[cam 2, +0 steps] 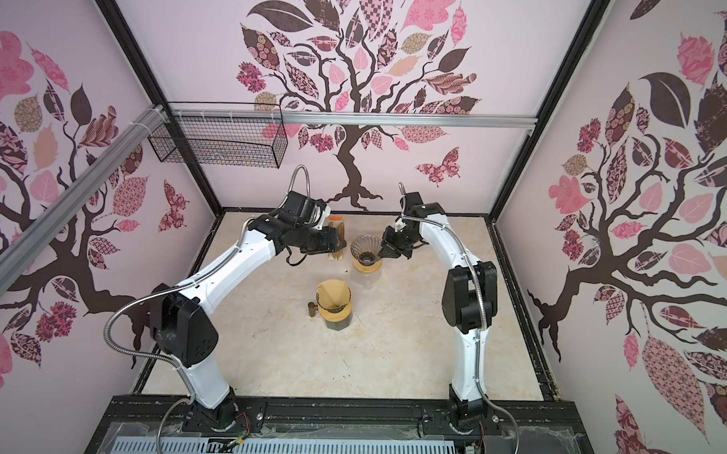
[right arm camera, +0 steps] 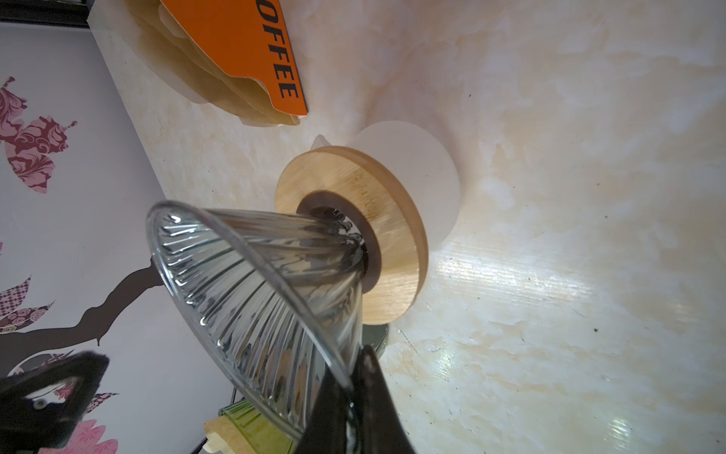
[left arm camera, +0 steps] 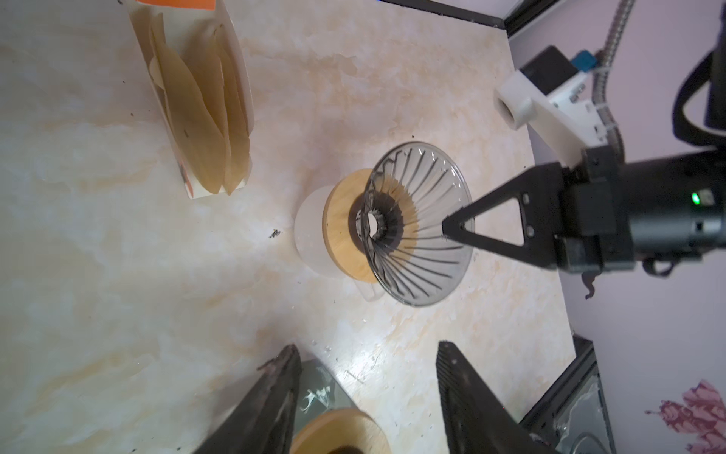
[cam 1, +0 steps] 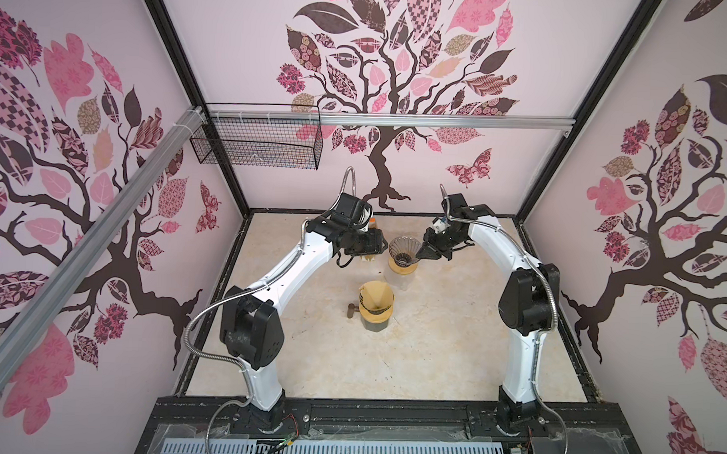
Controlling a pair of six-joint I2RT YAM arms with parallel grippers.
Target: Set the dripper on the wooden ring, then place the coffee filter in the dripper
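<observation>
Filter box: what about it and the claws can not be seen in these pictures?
- Box: middle hidden by the left arm in both top views; one end cut off in wrist views.
- Filters: number; they overlap.
- Left claw: opening too small and dark in top views.
- Right claw: cut off in its wrist view.

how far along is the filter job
Done: the right gripper has its jaws shut on the rim of the glass dripper. In hand: the left gripper, jaws open, holds nothing. Left: take a filter from the box and seat it in the empty dripper.
</observation>
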